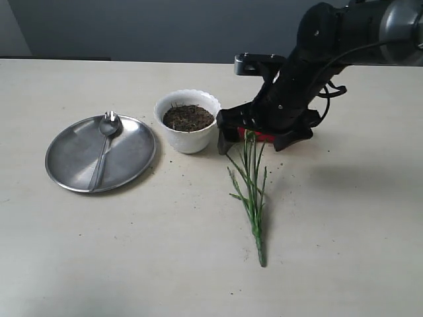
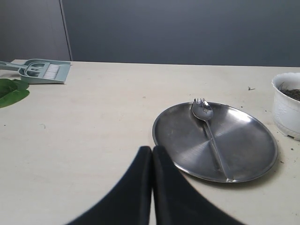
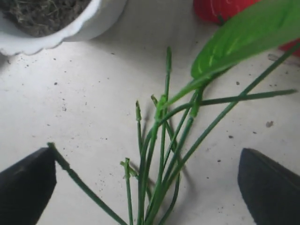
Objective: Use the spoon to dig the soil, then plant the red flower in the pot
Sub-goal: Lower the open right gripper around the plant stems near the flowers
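R gripper (image 3: 145, 180) sits low over the red flower (image 1: 253, 178), jaws wide, straddling the stem bundle, nothing held yet. Flower lies flat mid-worktop, red head just beside the pot (image 1: 188, 121), stems trailing toward the near edge.

Risks, as I judge them:
- Stems are thin and splayed; a close could catch only a few and let the rest droop or slip out.
- One stray stem lies against a finger (image 3: 26, 185), so it may get bent or pushed aside.
- Pot is near the arm; a swing could tip it and spill the soil (image 1: 188, 117).
- Soil looks undug, and the spoon (image 1: 104, 148) lies untouched on the steel plate (image 1: 69, 158) toward the L edge.

L gripper (image 2: 152, 154): jaws closed, empty, near plate.

Surface: pale beige worktop, matte, few dirt specks. Grey wall behind far edge; dustpan w/ brush (image 2: 42, 71) at far L corner.
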Controlling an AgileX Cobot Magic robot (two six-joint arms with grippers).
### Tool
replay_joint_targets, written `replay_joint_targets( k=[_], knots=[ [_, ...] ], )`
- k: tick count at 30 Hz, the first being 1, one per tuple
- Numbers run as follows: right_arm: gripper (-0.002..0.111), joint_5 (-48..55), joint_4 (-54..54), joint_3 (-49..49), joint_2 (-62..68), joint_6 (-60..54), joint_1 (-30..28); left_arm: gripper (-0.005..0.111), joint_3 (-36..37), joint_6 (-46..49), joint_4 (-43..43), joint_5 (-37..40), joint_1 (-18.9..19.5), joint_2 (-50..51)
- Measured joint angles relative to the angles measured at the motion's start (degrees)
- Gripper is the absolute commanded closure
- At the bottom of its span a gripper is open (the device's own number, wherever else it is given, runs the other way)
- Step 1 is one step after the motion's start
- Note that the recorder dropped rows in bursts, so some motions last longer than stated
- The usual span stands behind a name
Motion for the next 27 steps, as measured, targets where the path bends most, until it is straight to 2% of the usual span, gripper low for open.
replay_joint_targets(
  k=[6, 10, 27],
  knots=[
    [0.004, 5.25, -7.56, -4.4, 1.98, 6.53, 3.81, 0.106, 0.0, 0.0, 0.0, 0.0, 0.0, 0.0],
    [0.004, 6.72, -8.96, -5.71, 2.42, 8.15, 5.06, 0.106, 0.0, 0.0, 0.0, 0.0, 0.0, 0.0],
    [0.004, 5.53, -11.12, -5.93, 6.36, 9.83, 5.29, 0.106, 0.0, 0.0, 0.0, 0.0, 0.0, 0.0]
  ],
)
